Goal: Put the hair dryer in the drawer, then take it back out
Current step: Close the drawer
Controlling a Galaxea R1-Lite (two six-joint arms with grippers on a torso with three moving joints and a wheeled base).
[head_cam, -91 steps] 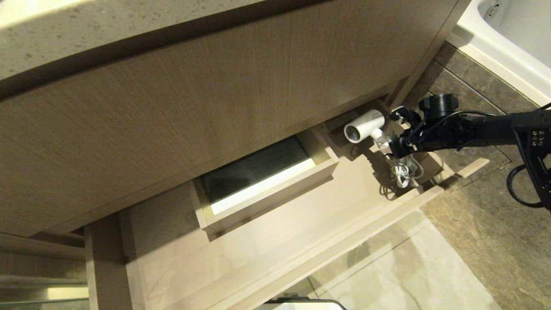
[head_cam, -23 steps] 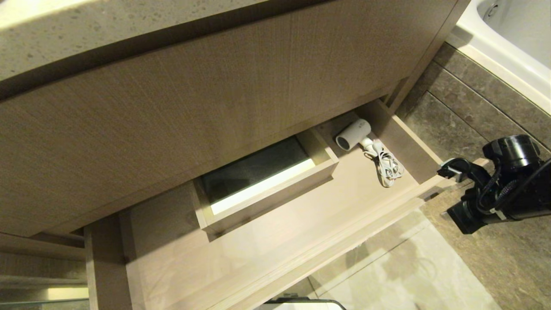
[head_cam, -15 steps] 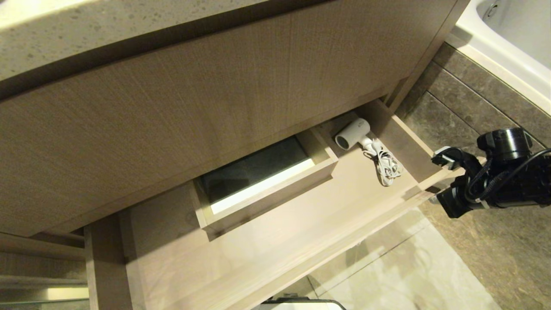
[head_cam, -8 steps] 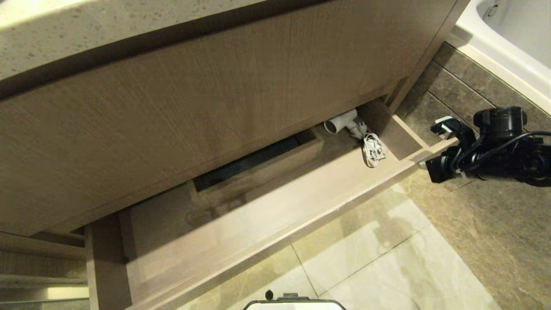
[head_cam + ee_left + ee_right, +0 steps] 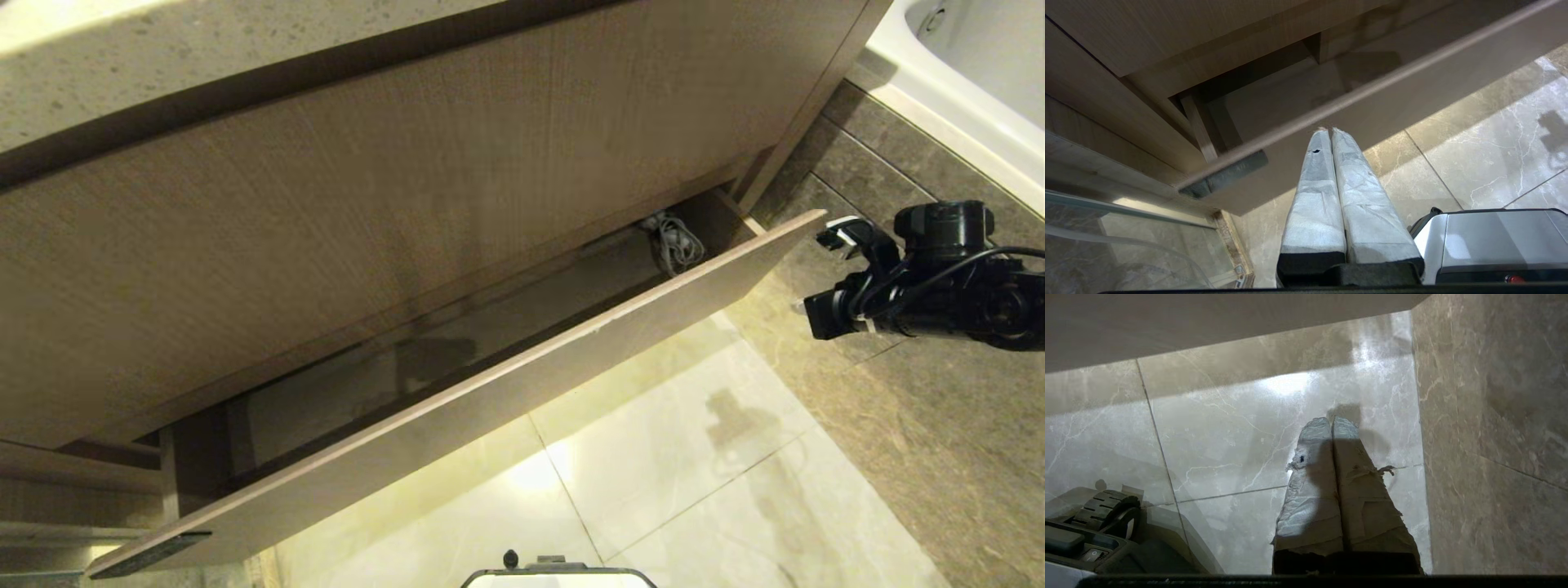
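Note:
The drawer (image 5: pixel 490 392) is pushed most of the way in, so only a narrow gap stays uncovered behind its low front. The hair dryer's barrel is hidden under the cabinet front. Only its white coiled cord (image 5: pixel 673 241) shows, at the gap's right end. My right gripper (image 5: pixel 841 234) is shut and empty, hanging just right of the drawer front's right end. In the right wrist view the right gripper (image 5: pixel 1332 422) points down at the floor tiles, with the drawer front (image 5: pixel 1208 326) beyond it. My left gripper (image 5: pixel 1329 131) is parked and shut below the drawer front (image 5: pixel 1412 94).
A tall wood panel (image 5: pixel 367 204) hangs over the drawer under a speckled stone counter (image 5: pixel 163 49). A white bathtub rim (image 5: pixel 963 73) runs along the far right. My base (image 5: pixel 555 576) stands on glossy floor tiles (image 5: pixel 669 457) in front.
The drawer has slid far in since a second ago, carrying the hair dryer's barrel under the cabinet front. My shut right gripper stayed almost in place while the drawer front's right end moved toward the cabinet.

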